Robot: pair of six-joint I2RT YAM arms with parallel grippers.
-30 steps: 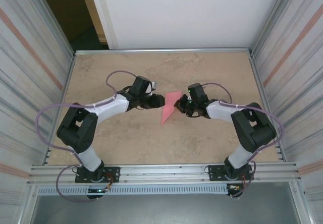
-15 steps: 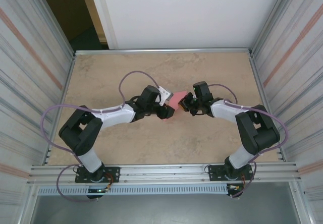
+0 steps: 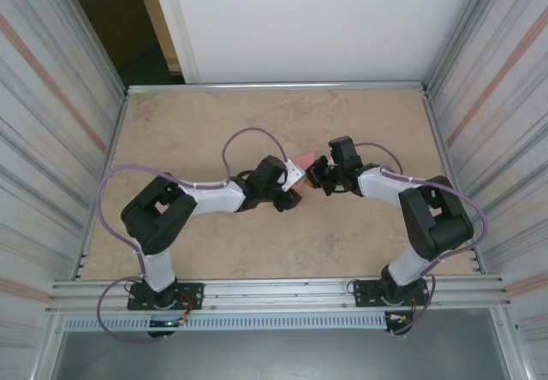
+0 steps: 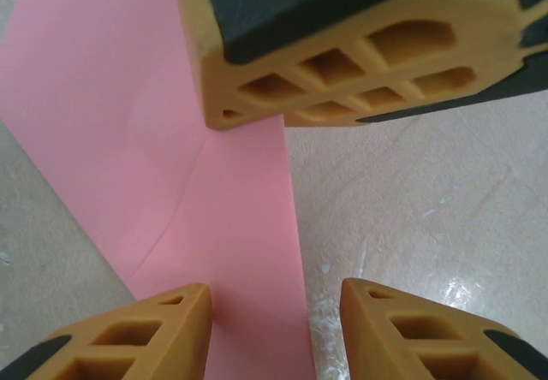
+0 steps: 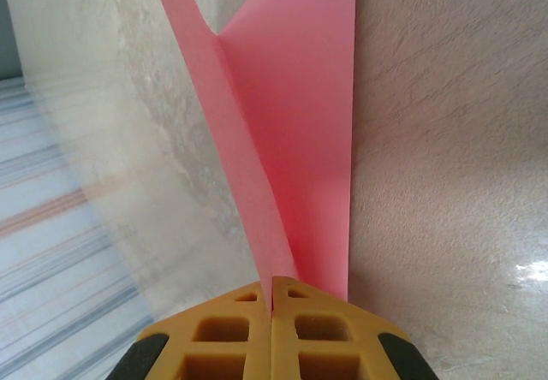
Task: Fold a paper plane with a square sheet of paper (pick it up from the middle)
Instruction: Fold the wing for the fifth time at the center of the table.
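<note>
Paper [image 3: 301, 161], pink and part-folded, up off the tabletop [image 3: 257, 252] near mid-table, between the two sets of jaws. Seen from above, largely covered by the two wrists: a pink flap on the far side, a sliver on the near side, full outline impossible to make out.

Nearest, at the front rail, both bases. Left arm [image 3: 214, 196] rising from its base, elbow sharply bent, forearm stretched low to the right, wrist at the paper's left side. Right arm [image 3: 385, 183] much the mirror of it: elbow out toward the right wall, forearm pointing left, wrist at the paper's right side. Purple cable [image 3: 244, 136] looping high over the left forearm.

From the right wrist: right jaws pressed together, pinching the near edge of the paper [image 5: 300, 123]. Beyond them, two pink layers spreading into a V, top cut off by the frame. Tabletop [image 5: 445, 140] to the right; to the left a washed-out blur, hard to read.

From the left wrist: left jaws spread, a clear gap between them. Paper [image 4: 128, 123], with a slanting crease, running down into that gap close by one jaw; touching or not, cannot tell. Other jaw over bare tabletop [image 4: 428, 209]. Farther on, the right jaws clamped at the paper's right edge, upper part cut off by the frame, pink hidden behind them.
</note>
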